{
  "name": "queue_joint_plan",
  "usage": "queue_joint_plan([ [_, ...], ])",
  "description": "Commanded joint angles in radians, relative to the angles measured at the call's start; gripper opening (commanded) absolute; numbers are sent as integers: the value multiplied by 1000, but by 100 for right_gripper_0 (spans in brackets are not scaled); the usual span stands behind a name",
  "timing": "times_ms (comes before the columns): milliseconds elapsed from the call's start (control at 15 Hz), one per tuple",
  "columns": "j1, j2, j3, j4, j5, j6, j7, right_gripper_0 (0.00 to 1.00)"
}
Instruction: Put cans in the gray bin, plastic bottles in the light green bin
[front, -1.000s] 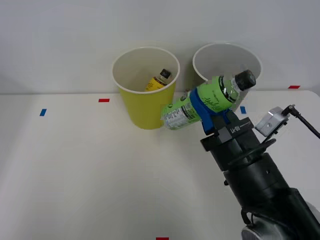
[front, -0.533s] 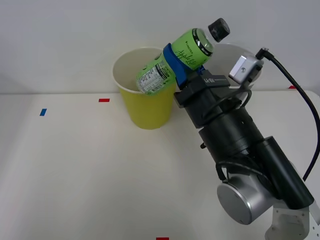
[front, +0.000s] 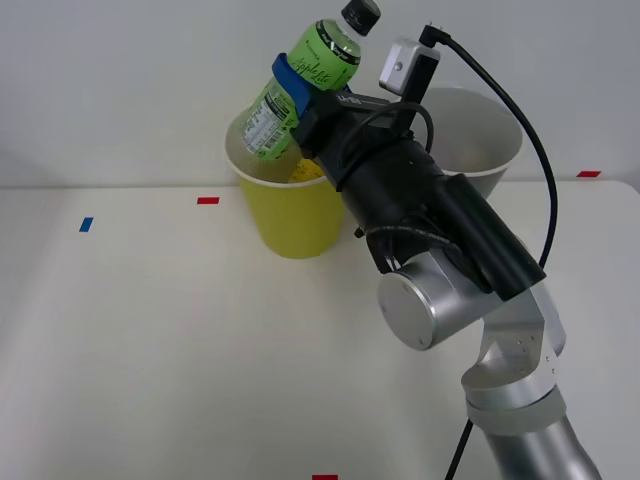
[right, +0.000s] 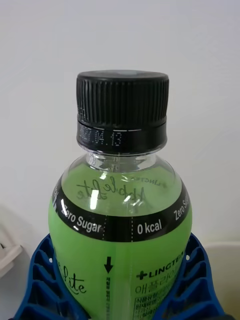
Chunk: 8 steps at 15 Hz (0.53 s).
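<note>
the light green bin (front: 290, 215) stood at the table's far side, left of the gray bin (front: 480, 150). the right gripper (front: 298, 88) clamped the green-label bottle (front: 300, 90), tilted base-down over the lime bin's rim, apparently so a release would drop it inside.

Glossy clear plastic bottle (right: 120, 240), ribbed matt black cap (right: 122, 107); smooth brushed-metal arm joint (front: 425, 305).

Round lime plastic bin (front: 290, 215) at desk (front: 150, 340) far edge, round light-gray plastic bin (front: 490, 150) beside it at 3 o'clock. Green-labelled clear plastic bottle (front: 300, 85) tilted above lime bin's rim, cap toward 1 o'clock, in right gripper (front: 300, 90) jaws.
</note>
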Motion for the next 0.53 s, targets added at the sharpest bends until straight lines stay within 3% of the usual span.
queue_joint_plan([
  [67, -74, 18, -21, 86, 16, -10, 32, 0],
  [533, -240, 9, -53, 300, 34, -10, 92, 0],
])
